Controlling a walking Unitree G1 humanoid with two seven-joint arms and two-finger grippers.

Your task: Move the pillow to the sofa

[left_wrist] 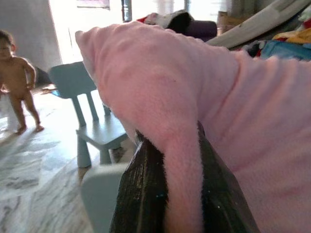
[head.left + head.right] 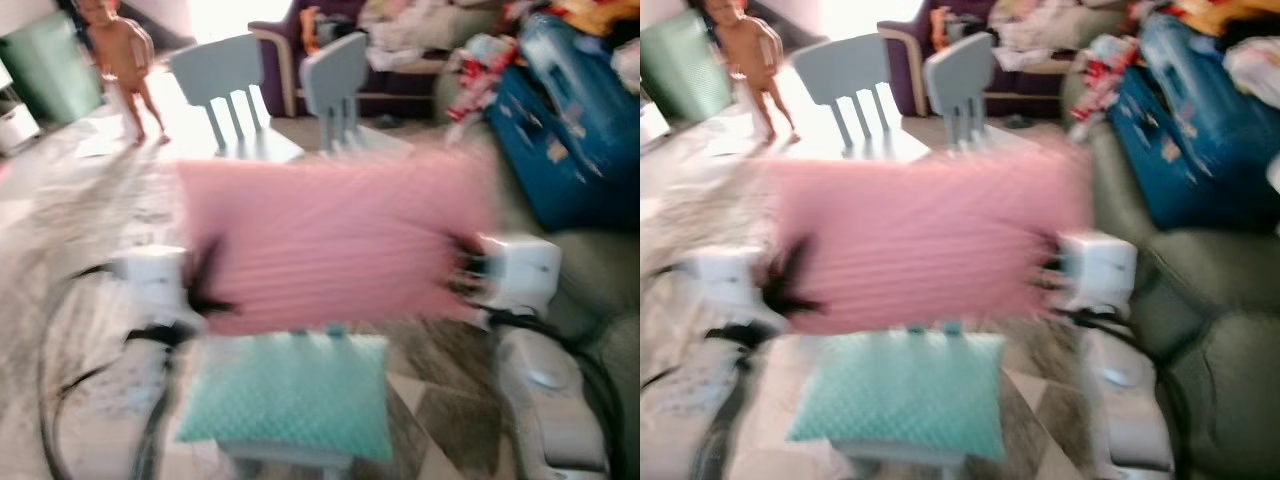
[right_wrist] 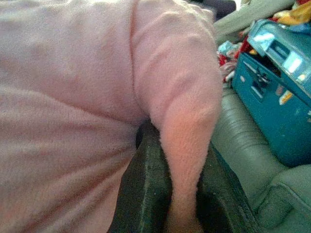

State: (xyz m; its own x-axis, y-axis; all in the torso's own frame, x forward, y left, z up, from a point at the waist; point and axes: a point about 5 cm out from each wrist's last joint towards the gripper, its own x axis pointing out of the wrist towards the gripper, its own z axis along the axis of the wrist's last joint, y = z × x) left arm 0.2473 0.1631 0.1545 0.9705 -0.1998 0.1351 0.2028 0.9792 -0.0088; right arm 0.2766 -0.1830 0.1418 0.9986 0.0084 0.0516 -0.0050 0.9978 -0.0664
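Left eye view, blurred: the grey-green sofa (image 2: 1210, 330) fills the robot's right side, with a blue suitcase (image 2: 565, 130) and heaped clothes piled on it further back. The floor (image 2: 70, 210) is pale marbled tile, and bright light comes in from the far end of the room. A purple armchair (image 2: 290, 60) stands at the back, two pale blue child's chairs (image 2: 225, 95) nearer, and a small person (image 2: 122, 60) stands at the far left.

The pink pillow (image 2: 335, 240) hangs in the air in front of the robot, stretched broadside between the two arms, above a mint cushion (image 2: 290, 395) lying on a low seat. It looks light, soft and fleecy; the fabric bunches where it is pinched, so it should sag and swing rather than slip. The end corners serve well as holds.

The left pincer (image 1: 182, 194) is clenched on a fold at the pillow's left end. The right pincer (image 3: 182, 194) is likewise clenched on a fold at its right end, the sofa just beyond.
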